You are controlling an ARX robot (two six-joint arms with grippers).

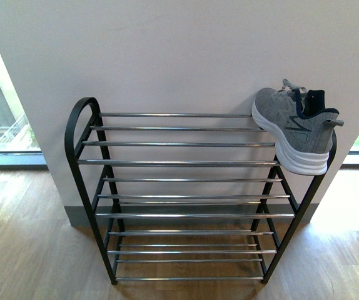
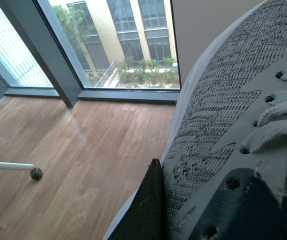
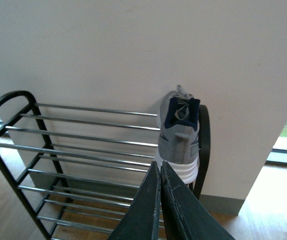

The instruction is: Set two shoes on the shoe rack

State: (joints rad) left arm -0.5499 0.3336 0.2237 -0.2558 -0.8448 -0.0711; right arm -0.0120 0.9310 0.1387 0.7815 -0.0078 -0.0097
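Closest thing by far is the grey mesh sneaker point(image 2: 223, 100) filling the left wrist cam, with its laces point(image 2: 278, 107) and dark collar right up in the lens and the wood floor point(image 2: 73, 150) well below it. The left end effector point(image 2: 163, 175) looks clamped on that sneaker: one dark finger point(image 2: 146, 210) is pressed flat against the mesh side, and the other finger is hidden by the shoe. Down on the floor there's a white leg with a caster point(image 2: 33, 173). The right end effector point(image 3: 160, 165) is pinched closed with nothing between its fingers, hanging in front of the shoe rack point(image 1: 179, 162). In the front cam the rack runs from mid-frame down to 6 o'clock, four tiers of silver bars in a black frame, standing on the floor against a white wall point(image 1: 179, 50). The second sneaker point(image 1: 292, 125) is on the top tier at the rack's 3 o'clock end, roughly 2 o'clock in the frame. Its heel faces the camera, its toe points at the wall, it sits right up against the rounded frame corner, and the white sole pokes a bit past the front bar. Farthest back is a window point(image 1: 4, 112) at 9 o'clock, plus a bright sliver of another at 3 o'clock.
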